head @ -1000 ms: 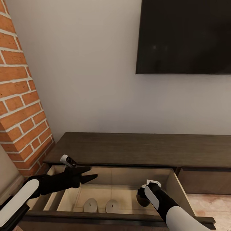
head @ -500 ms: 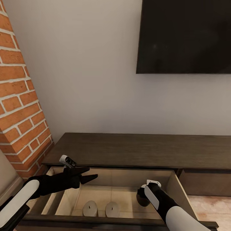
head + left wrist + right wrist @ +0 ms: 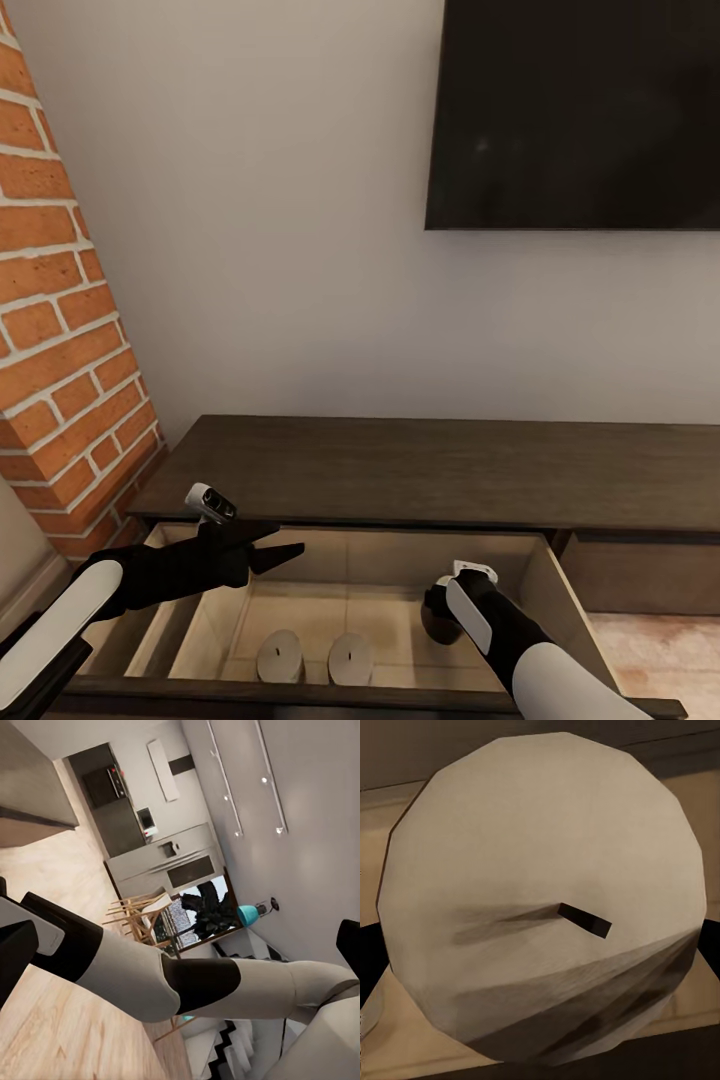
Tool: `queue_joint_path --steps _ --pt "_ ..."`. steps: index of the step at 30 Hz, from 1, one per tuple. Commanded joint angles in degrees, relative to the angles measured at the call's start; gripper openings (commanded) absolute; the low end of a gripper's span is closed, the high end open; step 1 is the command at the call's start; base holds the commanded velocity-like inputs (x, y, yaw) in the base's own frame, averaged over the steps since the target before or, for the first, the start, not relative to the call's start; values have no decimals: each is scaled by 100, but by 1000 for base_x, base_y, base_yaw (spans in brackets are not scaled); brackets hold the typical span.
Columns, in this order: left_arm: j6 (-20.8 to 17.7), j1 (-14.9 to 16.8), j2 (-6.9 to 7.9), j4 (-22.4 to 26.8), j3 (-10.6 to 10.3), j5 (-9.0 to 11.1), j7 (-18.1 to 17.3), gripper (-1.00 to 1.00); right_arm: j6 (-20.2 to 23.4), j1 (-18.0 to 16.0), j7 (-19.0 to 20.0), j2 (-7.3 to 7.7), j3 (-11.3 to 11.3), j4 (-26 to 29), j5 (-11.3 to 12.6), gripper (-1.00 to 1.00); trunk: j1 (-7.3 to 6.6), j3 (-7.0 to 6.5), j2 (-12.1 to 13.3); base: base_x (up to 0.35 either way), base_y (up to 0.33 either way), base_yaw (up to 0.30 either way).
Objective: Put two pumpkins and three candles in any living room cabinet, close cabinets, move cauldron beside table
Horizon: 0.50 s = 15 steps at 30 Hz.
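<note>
Right claw (image 3: 440,622) dips into the open drawer (image 3: 560,600) gripping a candle (image 3: 544,896) — two candles (image 3: 279,656) inside; left claw (image 3: 270,545) hovers, fingers spread.

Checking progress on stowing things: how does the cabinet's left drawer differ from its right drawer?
The left drawer is pulled wide open, baring pale wood walls and floor; the right drawer sits shut, its dark front flush. The left drawer holds two candles, with the right gripper lowered into it; what the right drawer holds is hidden. Both belong to the same dark-brown cabinet, under one flat top.
</note>
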<state>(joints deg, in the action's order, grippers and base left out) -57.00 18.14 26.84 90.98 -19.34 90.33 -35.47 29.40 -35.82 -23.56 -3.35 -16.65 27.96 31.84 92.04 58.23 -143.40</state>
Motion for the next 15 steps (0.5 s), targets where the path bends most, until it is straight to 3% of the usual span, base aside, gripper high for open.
queue_joint_path --steps 1,15 --pt "-13 4 5 -4 -8 2 -21 100 13 -4 -53 5 -40 8 59 -100 1 28 -4 0 0 0" --pt "-11 -1 -4 -3 -8 2 -22 100 13 -4 -53 1 -48 8 51 -100 37 338 -22 0 0 0"
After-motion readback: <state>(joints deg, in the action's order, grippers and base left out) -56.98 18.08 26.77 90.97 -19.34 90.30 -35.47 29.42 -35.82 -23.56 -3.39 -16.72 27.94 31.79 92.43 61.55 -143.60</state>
